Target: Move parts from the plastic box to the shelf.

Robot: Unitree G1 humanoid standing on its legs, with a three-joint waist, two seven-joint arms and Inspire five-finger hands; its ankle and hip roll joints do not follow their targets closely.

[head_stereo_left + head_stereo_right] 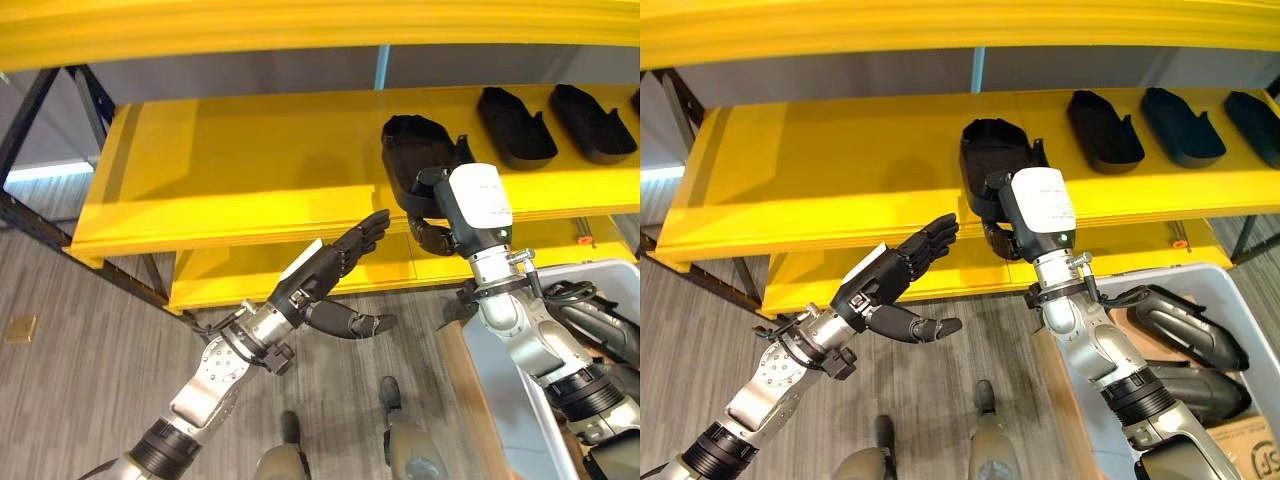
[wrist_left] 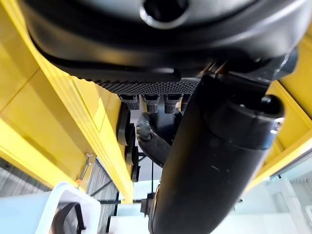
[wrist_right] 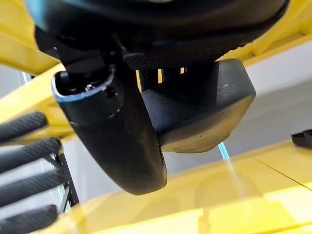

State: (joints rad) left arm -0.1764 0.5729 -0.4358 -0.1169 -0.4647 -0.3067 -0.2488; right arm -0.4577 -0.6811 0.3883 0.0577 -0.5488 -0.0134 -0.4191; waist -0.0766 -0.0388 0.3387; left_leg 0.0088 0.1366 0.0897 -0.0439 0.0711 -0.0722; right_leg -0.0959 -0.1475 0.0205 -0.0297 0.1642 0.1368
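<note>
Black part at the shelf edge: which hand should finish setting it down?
Right. The right hand is already curled on the black part at the front edge of the yellow shelf. The left hand is open, holds nothing and hovers before the shelf, apart from the part.

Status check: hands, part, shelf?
Right hand shut on black part at the shelf edge. Left hand open, empty, below shelf front. Three parts already shelved to the right; more in box.

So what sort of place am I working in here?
Likely a warehouse or factory parts store: yellow steel shelf holding black moulded parts, and a grey plastic box of more beside it.
</note>
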